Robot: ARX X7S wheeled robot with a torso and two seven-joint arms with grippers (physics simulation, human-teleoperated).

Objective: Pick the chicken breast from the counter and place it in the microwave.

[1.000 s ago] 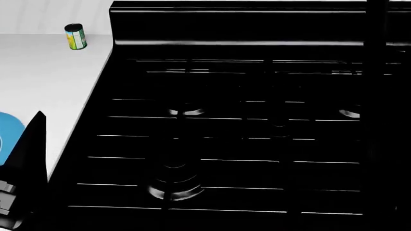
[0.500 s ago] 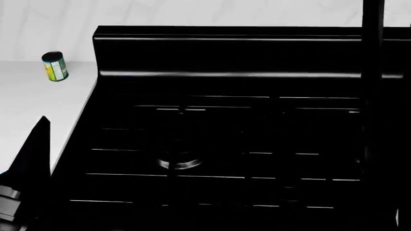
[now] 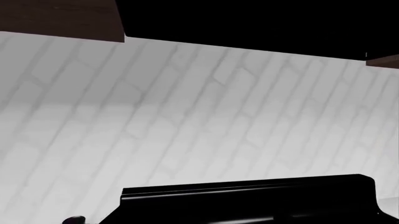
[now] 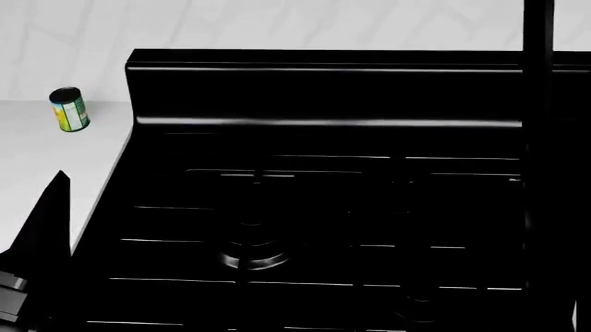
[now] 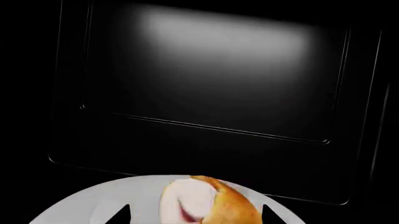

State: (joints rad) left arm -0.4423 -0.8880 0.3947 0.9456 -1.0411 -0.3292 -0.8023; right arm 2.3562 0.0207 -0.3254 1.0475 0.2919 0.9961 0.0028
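The chicken breast is cut off by the right wrist view's lower edge. The left end effector's fingertips are not clearly visible, so its closure cannot be determined. The can label is too small to read.

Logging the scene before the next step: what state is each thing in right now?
Chicken breast: lying on the white round tray inside the microwave.
Microwave: open, dark cavity showing.
Right gripper: fingertips either side of the chicken breast; grip unclear.
Can: upright on the counter.
Stove: no flame showing.
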